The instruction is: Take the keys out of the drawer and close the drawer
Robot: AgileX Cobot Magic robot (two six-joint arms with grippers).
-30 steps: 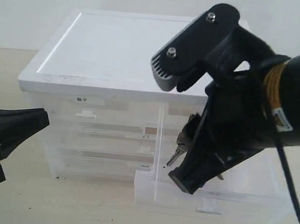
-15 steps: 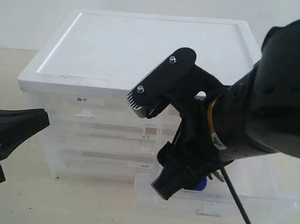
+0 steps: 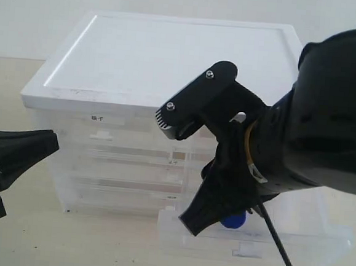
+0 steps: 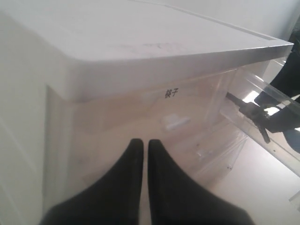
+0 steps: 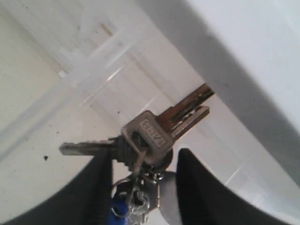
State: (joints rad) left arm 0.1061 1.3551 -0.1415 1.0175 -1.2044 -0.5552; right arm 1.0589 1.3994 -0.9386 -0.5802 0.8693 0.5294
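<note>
Right gripper (image 5: pixel 144 158), still closing on the keys (image 5: pixel 145 135), had swung left over the drawer (image 3: pixel 317 244), which was not yet closed; left gripper (image 4: pixel 141 146) sat pinched empty.

I read 筷子 on a white label (image 4: pixel 170 93), just beyond my left gripper (image 4: pixel 142 142). Stamp on the keys (image 5: pixel 151 132) at my right gripper (image 5: pixel 144 159): blurred, unreadable.

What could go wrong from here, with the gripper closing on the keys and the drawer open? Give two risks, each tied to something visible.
1. The right gripper is still closing its jaws on the keys only near the ring, with the blades sticking out loose. The bunch might slip and drop back.
2. The drawer stands pulled out beneath that arm. Moving away could snag its wall or shift the cabinet.
</note>
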